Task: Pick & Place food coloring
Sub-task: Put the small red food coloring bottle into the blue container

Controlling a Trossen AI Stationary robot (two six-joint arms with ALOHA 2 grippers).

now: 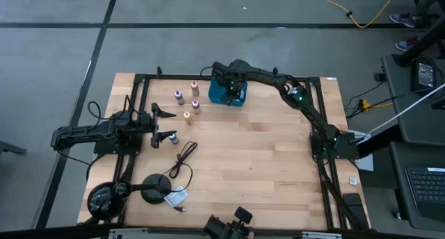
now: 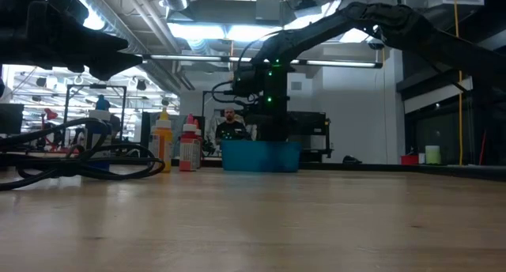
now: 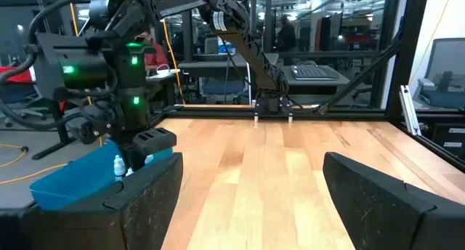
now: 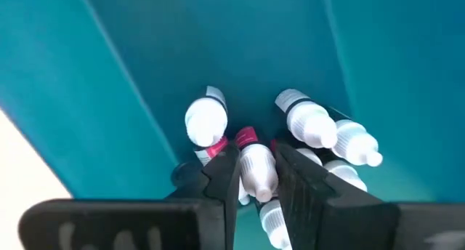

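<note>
My right gripper (image 4: 256, 170), lowered inside the teal tray (image 4: 145, 54), clasps a red-banded food coloring bottle (image 4: 256, 166) between its fingers among neighbouring bottles, for depositing or lifting; left gripper (image 3: 251, 199) waits, fingers spread.

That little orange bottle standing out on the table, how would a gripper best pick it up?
The orange bottle stands upright, apart from its neighbours. Probably best to come straight down and pinch its body just under the pale cap, fingers either side.
</note>
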